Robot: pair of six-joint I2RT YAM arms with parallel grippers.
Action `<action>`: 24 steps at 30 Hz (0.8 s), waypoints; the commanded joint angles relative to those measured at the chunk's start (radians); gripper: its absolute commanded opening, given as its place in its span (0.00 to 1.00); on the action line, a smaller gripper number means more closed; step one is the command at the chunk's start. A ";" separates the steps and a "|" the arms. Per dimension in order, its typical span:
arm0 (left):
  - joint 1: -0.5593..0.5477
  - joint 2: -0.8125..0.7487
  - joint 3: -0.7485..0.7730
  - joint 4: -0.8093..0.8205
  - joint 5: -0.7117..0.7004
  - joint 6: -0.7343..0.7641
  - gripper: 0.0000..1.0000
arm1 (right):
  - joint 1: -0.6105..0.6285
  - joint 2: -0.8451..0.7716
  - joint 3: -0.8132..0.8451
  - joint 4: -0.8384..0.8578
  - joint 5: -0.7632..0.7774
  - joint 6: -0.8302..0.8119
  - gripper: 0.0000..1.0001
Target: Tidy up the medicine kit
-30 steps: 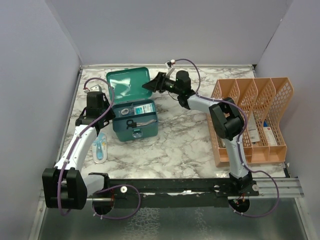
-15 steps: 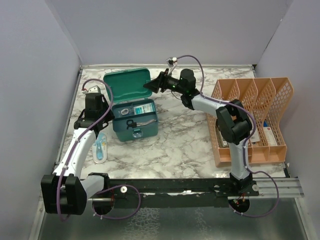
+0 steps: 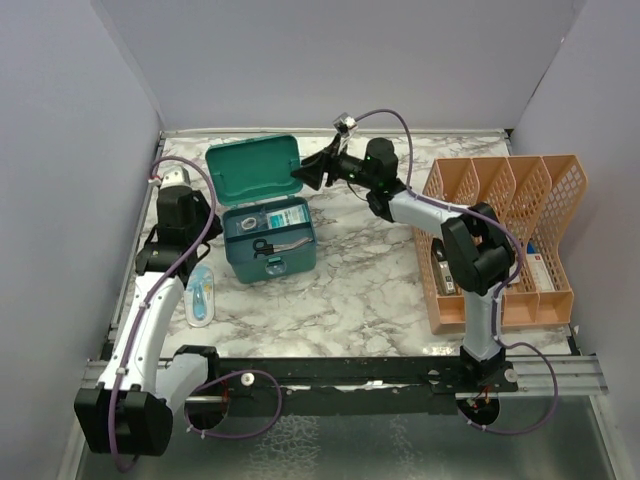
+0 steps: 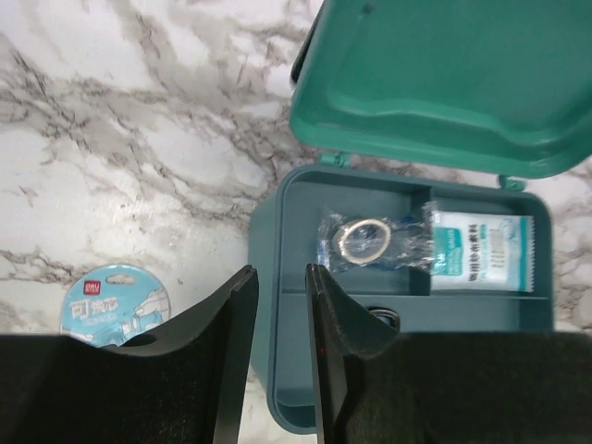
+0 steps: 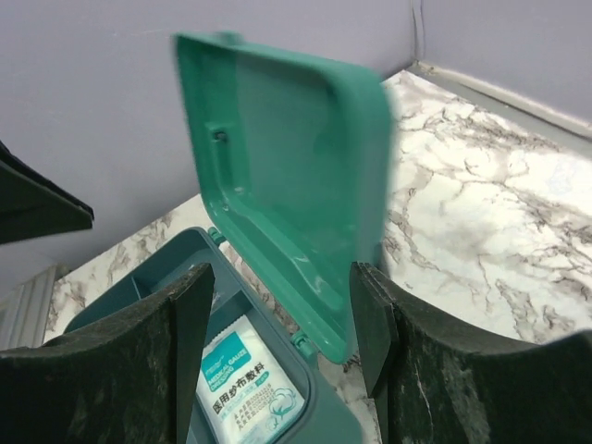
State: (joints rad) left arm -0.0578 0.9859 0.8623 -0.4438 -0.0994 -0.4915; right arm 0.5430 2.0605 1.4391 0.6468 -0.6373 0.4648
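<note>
The medicine kit (image 3: 268,245) is a teal box left of the table's middle, its lid (image 3: 255,170) standing open. The tray holds a white gauze packet (image 4: 481,252), a wrapped tape roll (image 4: 365,242) and scissors (image 3: 262,245). My left gripper (image 4: 282,273) hovers over the kit's left wall with a narrow gap between its fingers and nothing in it; from above it (image 3: 205,220) sits just left of the box. My right gripper (image 5: 282,277) is part open at the lid's (image 5: 287,185) right edge, with the lid's lower corner showing between its fingers.
A blue round packaged item (image 3: 200,295) lies on the marble left of the kit, seen also by the left wrist (image 4: 113,301). An orange mesh file rack (image 3: 505,240) with boxes in it stands at the right. Grey walls close the table's left, back and right.
The lid has tilted up a little towards closing. My right gripper rose slightly at its edge. My left arm rose higher over the kit, which stayed put.
</note>
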 commanded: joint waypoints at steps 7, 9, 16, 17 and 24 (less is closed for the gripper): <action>0.007 -0.018 0.141 0.000 -0.035 0.010 0.40 | 0.016 -0.068 -0.005 0.032 -0.077 -0.149 0.59; 0.007 0.018 0.159 0.017 -0.035 0.007 0.43 | 0.020 -0.065 0.021 -0.037 -0.018 -0.141 0.55; 0.037 0.340 0.339 0.048 -0.022 0.043 0.55 | 0.042 -0.121 0.024 -0.247 0.222 -0.107 0.46; 0.049 0.396 0.373 0.048 -0.014 0.054 0.55 | 0.046 -0.134 0.014 -0.265 0.243 -0.103 0.45; 0.150 0.769 0.631 0.048 0.068 0.100 0.47 | 0.076 -0.223 -0.037 -0.401 0.356 -0.083 0.37</action>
State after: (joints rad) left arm 0.0441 1.6104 1.3621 -0.4057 -0.0887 -0.4397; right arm 0.5964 1.9274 1.4273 0.3420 -0.3912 0.3660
